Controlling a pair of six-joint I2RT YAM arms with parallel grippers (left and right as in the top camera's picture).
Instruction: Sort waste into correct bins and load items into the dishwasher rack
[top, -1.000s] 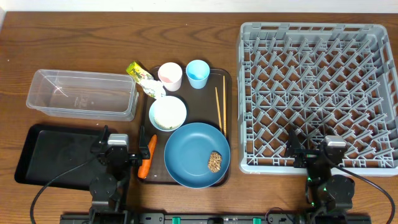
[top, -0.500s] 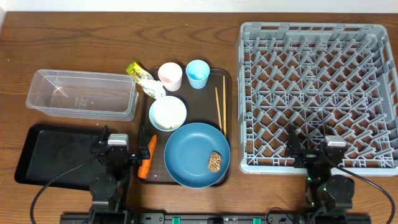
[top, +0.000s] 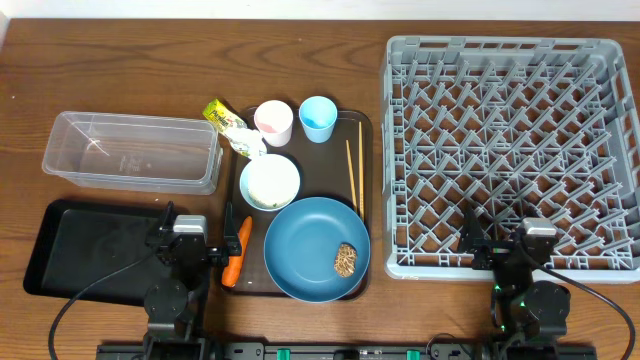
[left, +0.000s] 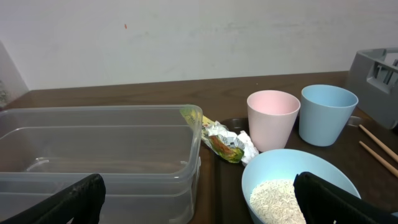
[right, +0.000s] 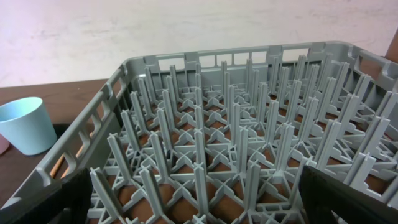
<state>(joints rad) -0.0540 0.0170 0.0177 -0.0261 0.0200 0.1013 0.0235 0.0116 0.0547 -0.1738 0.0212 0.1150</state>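
Note:
The grey dishwasher rack (top: 510, 150) fills the right side and the right wrist view (right: 249, 137). On the dark-brown serving tray (top: 365, 190) lie the blue plate (top: 310, 240) with a brown food lump (top: 346, 260), the light-blue bowl (top: 270, 181) with rice (left: 277, 202), the pink cup (top: 273, 122), the light-blue cup (top: 318, 118), the chopsticks (top: 354, 172) and the orange carrot (top: 238, 250). The wrapper (top: 222, 115) and tissue (top: 248, 142) lie by the clear tub (top: 130, 152). The black tray (top: 90, 245) is front left. My left gripper (top: 196, 222) is open beside the carrot. My right gripper (top: 525, 240) is open at the rack's front edge.
In the left wrist view the clear tub (left: 99, 149), wrapper (left: 214, 134), pink cup (left: 272, 118) and light-blue cup (left: 328, 114) stand ahead of the open fingers (left: 202, 208). The right wrist view shows the rack's pegs between the open fingers (right: 199, 199).

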